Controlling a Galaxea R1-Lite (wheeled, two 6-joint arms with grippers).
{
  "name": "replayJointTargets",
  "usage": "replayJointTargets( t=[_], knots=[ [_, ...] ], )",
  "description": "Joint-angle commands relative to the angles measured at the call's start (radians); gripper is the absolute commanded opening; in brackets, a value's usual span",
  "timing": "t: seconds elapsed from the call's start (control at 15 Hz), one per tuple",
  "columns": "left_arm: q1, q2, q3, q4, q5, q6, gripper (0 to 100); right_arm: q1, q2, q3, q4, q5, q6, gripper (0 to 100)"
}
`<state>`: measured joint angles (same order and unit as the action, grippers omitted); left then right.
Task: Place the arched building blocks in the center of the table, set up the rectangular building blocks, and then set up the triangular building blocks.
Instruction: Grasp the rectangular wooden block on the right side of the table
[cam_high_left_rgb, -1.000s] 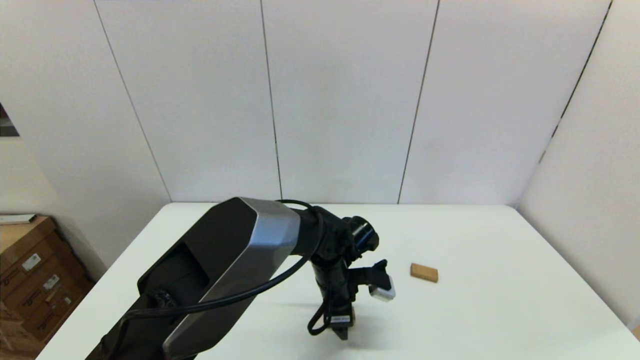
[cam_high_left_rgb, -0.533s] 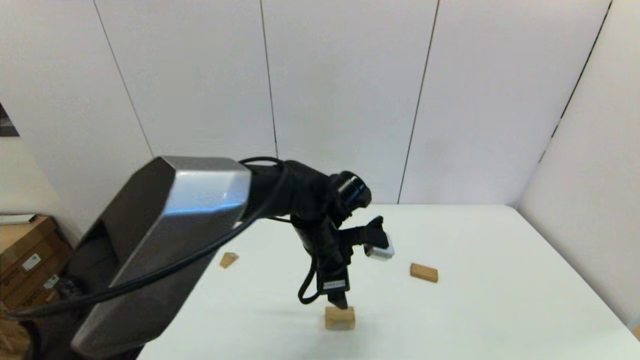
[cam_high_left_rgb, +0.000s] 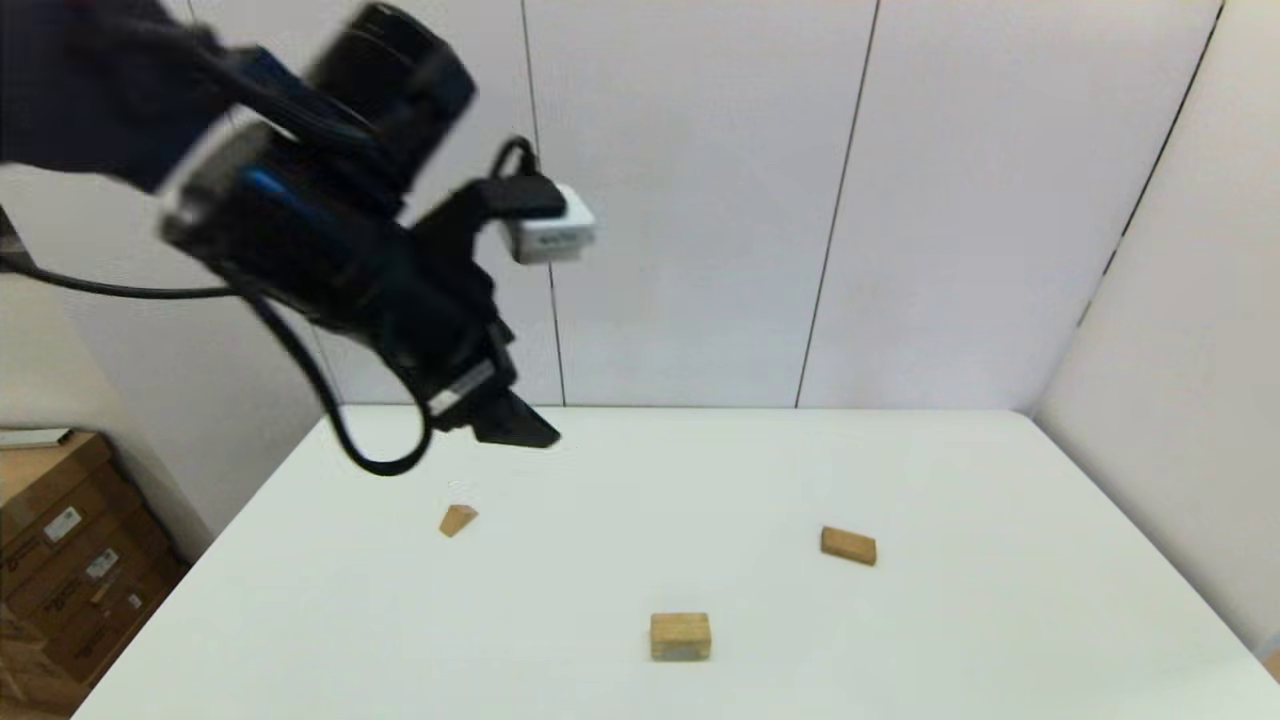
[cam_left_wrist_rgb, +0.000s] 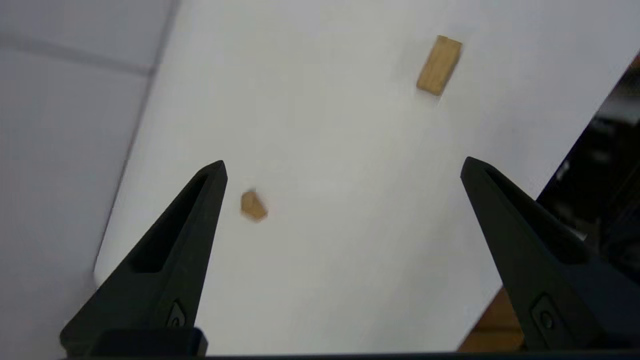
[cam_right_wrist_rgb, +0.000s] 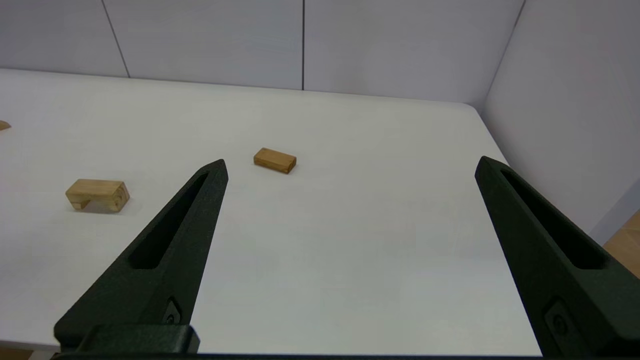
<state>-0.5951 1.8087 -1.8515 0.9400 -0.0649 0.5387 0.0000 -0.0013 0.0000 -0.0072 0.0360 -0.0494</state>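
The arched block (cam_high_left_rgb: 680, 637) (cam_right_wrist_rgb: 97, 195) (cam_left_wrist_rgb: 439, 65) stands free on the white table (cam_high_left_rgb: 620, 480), near its front middle, hollow side down. Further back and to the right, the flat rectangular block (cam_high_left_rgb: 848, 546) (cam_right_wrist_rgb: 274, 160) lies on the table. The small triangular wedge (cam_high_left_rgb: 458, 520) (cam_left_wrist_rgb: 253, 205) rests at the left. My left gripper (cam_high_left_rgb: 512, 425) (cam_left_wrist_rgb: 342, 162) hangs high over the table's rear left, open and empty, above the wedge. My right gripper (cam_right_wrist_rgb: 350, 161) is open and empty, held low off the near right side, out of the head view.
Cardboard boxes (cam_high_left_rgb: 60, 560) stand on the floor left of the table. White wall panels close in the back and the right side. A cable loops down from the raised left arm (cam_high_left_rgb: 300, 230).
The left gripper has left the arched block on the table and swung up and to the left, away from it. The blocks stay in place.
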Motion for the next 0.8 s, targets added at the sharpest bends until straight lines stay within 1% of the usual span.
replayJointTargets(
  t=[0.07,0.27,0.33,0.47,0.6,0.8],
  knots=[
    [0.184,-0.562,0.265,0.013,0.189,-0.181,100,0.000,0.001,0.000,0.000,-0.001,0.000,100],
    [0.365,-0.875,0.506,-0.004,0.191,-0.184,100,0.000,0.001,0.000,0.000,0.001,0.000,100],
    [0.428,-1.011,0.621,-0.035,0.191,-0.203,100,0.000,0.001,0.000,0.000,0.001,0.000,100],
    [0.521,-1.186,0.775,-0.090,0.191,-0.233,100,0.000,0.001,0.000,0.000,0.001,0.000,100],
    [0.564,-1.322,0.876,-0.099,0.189,-0.295,100,0.000,0.001,0.000,0.000,-0.001,-0.001,100],
    [0.566,-1.510,1.015,-0.147,0.188,-0.326,100,0.000,0.001,0.000,0.000,-0.001,0.000,100]
  ],
)
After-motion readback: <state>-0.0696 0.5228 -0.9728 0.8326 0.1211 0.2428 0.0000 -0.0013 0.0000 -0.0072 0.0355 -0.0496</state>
